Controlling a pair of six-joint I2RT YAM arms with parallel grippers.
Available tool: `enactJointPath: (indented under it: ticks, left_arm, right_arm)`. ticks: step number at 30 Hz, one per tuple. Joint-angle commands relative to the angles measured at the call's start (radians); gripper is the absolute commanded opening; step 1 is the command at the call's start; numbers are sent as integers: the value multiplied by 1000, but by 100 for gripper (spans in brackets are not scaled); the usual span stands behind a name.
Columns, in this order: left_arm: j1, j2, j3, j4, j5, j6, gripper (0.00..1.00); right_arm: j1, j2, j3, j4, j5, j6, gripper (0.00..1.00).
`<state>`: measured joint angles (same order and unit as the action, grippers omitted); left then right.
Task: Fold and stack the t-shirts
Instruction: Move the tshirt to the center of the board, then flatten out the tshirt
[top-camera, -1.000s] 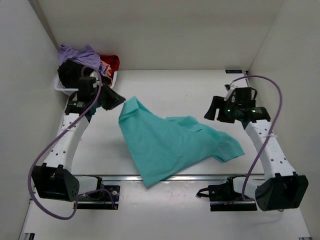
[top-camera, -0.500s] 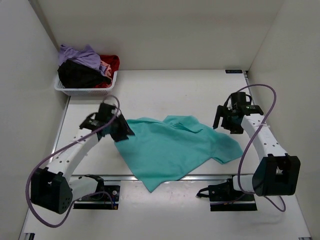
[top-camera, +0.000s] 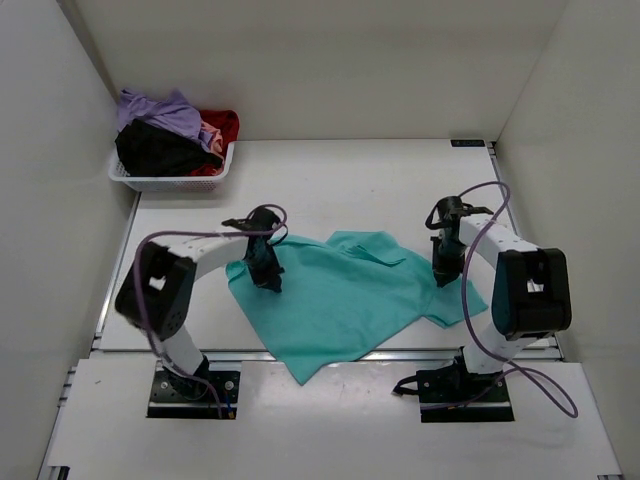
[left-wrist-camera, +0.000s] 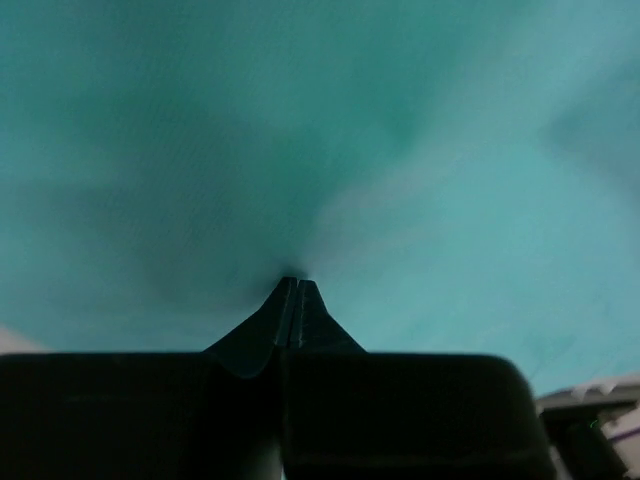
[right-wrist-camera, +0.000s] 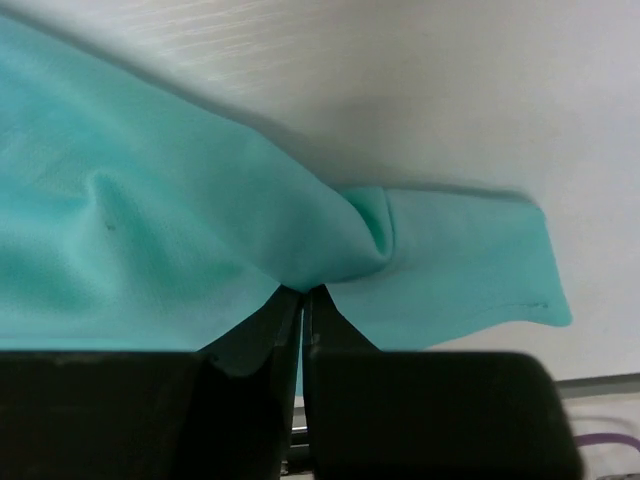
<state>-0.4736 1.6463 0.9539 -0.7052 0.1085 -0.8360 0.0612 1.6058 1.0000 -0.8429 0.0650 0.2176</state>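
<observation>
A teal t-shirt (top-camera: 340, 295) lies rumpled across the middle of the table. My left gripper (top-camera: 268, 277) is down on its left part. In the left wrist view the jaws are shut, the gripper (left-wrist-camera: 293, 284) pinching teal cloth (left-wrist-camera: 400, 150) that puckers around the tips. My right gripper (top-camera: 443, 273) is down on the shirt's right side. In the right wrist view that gripper (right-wrist-camera: 305, 291) is shut on a bunched fold of the teal cloth (right-wrist-camera: 150, 240), close to a sleeve hem (right-wrist-camera: 480, 270). Other t-shirts, purple (top-camera: 160, 106), black (top-camera: 155, 150) and red (top-camera: 222, 124), are heaped in the basket.
The white slotted basket (top-camera: 165, 181) stands in the far left corner against the left wall. White walls close in the table on the left, back and right. A metal rail (top-camera: 420, 350) runs along the near edge, and the shirt's lower corner (top-camera: 305, 368) hangs over it.
Both arms have come down from above the table onto the teal t-shirt and both grippers have closed on it. The shirt's lifted left edge has dropped flat.
</observation>
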Motion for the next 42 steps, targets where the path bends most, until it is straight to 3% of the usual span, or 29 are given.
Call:
enactJointPath:
  ticks: [1,5,10,15,19,20,22,23,25,26,28,29,32,35,42]
  left_arm:
    - [-5,129,142,4,-79,58,0]
    - [29,326,330,-46,-145,133,0]
    - [72,541,677,-132,-176,221,0]
    - [104,706,1052,-184,-190,304,0]
    - [124,800,1408,-382,-182,346,7]
    - [122,793,1427,-425,-190,368,8]
    - [119,712,1375,-442,-216,403,9]
    - [124,625,1264,-430,-210,399,9]
    - [147,467,933,-340,-170,387,11]
    - [159,351,842,-265,-149,367,12]
    - [208,196,523,-173,-122,341,18]
    - [245,109,458,-128,-93,334,23]
    - [289,-23,148,-74,-41,345,25]
    - [259,-80,13,-50,-93,364,24]
    - [199,-129,-98,58,-161,264,28]
  right_arm:
    - [28,-1,35,-7,-31,-1,0]
    - [74,-67,2,-38,-56,55,0]
    - [133,-184,-89,-39,-175,157,0]
    - [271,-256,-124,5,-223,282,0]
    - [328,-270,-77,11,-166,307,0]
    - [319,-270,-66,10,-166,290,0]
    - [260,-270,-61,11,-172,267,11]
    - [235,-273,-72,22,-178,250,15]
    - [195,-297,-75,31,-159,221,43]
    - [172,-302,-78,37,-166,201,55]
    - [141,-331,-92,59,-186,178,66]
    - [129,-336,-110,61,-188,164,69]
    - [124,-354,-158,83,-215,151,71]
    - [158,-365,-205,91,-200,172,72]
    - [229,-400,-308,96,-139,209,78]
